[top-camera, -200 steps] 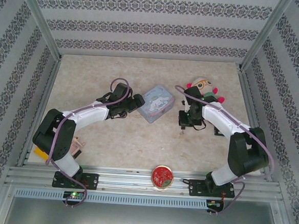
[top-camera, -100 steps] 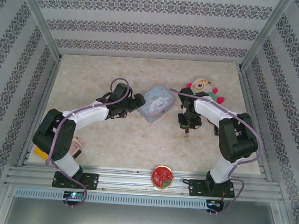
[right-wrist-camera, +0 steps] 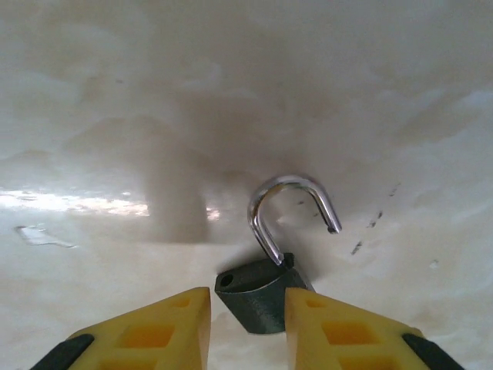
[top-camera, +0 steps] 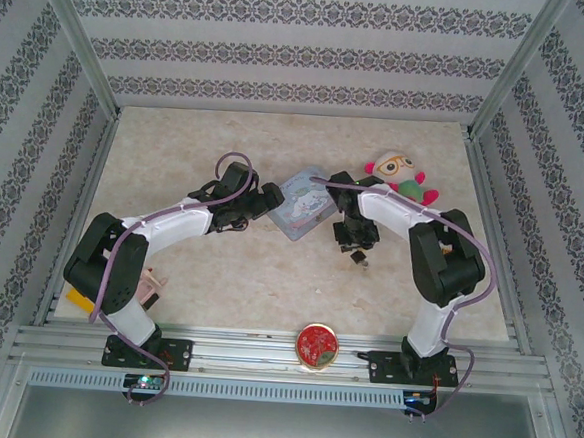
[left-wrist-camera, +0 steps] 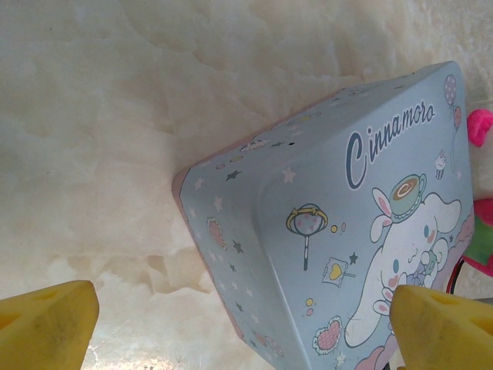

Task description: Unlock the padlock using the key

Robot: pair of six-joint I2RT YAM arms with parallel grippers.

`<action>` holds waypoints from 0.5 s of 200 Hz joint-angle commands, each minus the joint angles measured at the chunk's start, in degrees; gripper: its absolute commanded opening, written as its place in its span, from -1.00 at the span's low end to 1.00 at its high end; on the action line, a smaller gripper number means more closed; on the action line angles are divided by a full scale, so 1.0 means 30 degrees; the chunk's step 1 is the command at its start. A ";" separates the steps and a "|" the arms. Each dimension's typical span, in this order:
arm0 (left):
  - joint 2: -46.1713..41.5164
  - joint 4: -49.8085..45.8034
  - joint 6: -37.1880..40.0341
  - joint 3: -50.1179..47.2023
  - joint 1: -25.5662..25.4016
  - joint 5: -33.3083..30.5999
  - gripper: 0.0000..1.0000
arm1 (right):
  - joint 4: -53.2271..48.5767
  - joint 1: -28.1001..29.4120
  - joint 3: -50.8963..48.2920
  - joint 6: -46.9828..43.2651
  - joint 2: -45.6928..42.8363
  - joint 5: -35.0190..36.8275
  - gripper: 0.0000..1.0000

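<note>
Progress: the padlock (right-wrist-camera: 262, 301) has its shackle swung open, one leg free of the body, so the unlocking looks done.
Left to do: little, I judge. The body's lower end is hidden behind the fingers.
Right gripper (right-wrist-camera: 246, 320): opening, apparently letting go of the padlock body on the table, right of the tin.
Left gripper (left-wrist-camera: 243, 327): spread wide and holding nothing, hovering over the tin.
Tin box (top-camera: 308, 205): lid on, contents hidden.
Round red tin (top-camera: 315, 344): at the near edge, closed.
</note>
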 commanded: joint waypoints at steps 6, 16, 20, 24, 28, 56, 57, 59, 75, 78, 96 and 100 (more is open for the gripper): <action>-0.0570 0.0305 0.0280 -0.0037 0.0203 0.0102 0.94 | -0.0699 0.0524 0.0605 0.0857 -0.0054 0.0389 -0.33; -0.0584 0.0279 0.0310 0.0011 0.0222 0.0157 0.95 | -0.0730 0.0587 0.0600 0.0909 -0.0224 0.0308 -0.32; -0.0588 0.0252 0.0337 0.0019 0.0224 0.0184 0.95 | -0.0729 0.0585 0.0579 0.0938 -0.0337 0.0251 -0.32; -0.0617 0.0226 0.0365 0.0051 0.0245 0.0188 0.95 | -0.0729 0.0587 0.0578 0.0956 -0.0454 0.0231 -0.32; -0.0628 0.0192 0.0394 0.0090 0.0233 0.0203 0.95 | -0.0714 0.0558 0.0578 0.0959 -0.0597 0.0194 -0.31; -0.0833 0.0081 0.0738 0.0182 0.0247 0.0189 0.93 | -0.0530 0.0060 0.0850 0.0670 -0.1848 -0.0410 -0.24; -0.0848 0.0051 0.0758 0.0169 0.0248 0.0203 0.93 | -0.0498 0.0031 0.0860 0.0666 -0.1898 -0.0436 -0.24; -0.0860 0.0014 0.0788 0.0182 0.0233 0.0192 0.93 | -0.0444 -0.0043 0.0883 0.0619 -0.2009 -0.0536 -0.23; -0.0979 -0.0167 0.0950 0.0215 0.0241 0.0086 0.93 | 0.0315 -0.0710 0.1115 0.0218 -0.2771 -0.1829 -0.15; -0.0991 -0.0218 0.0976 0.0193 0.0247 0.0058 0.93 | 0.0519 -0.0864 0.1154 0.0160 -0.2904 -0.2083 -0.13; -0.1147 -0.0473 0.1125 0.0149 0.0244 0.0056 0.97 | 0.1813 -0.2045 0.1403 0.0275 -0.3309 -0.4748 -0.04; -0.1205 -0.0519 0.1170 0.0131 0.0222 0.0015 0.99 | 0.2104 -0.2295 0.1448 0.0287 -0.3324 -0.5372 -0.03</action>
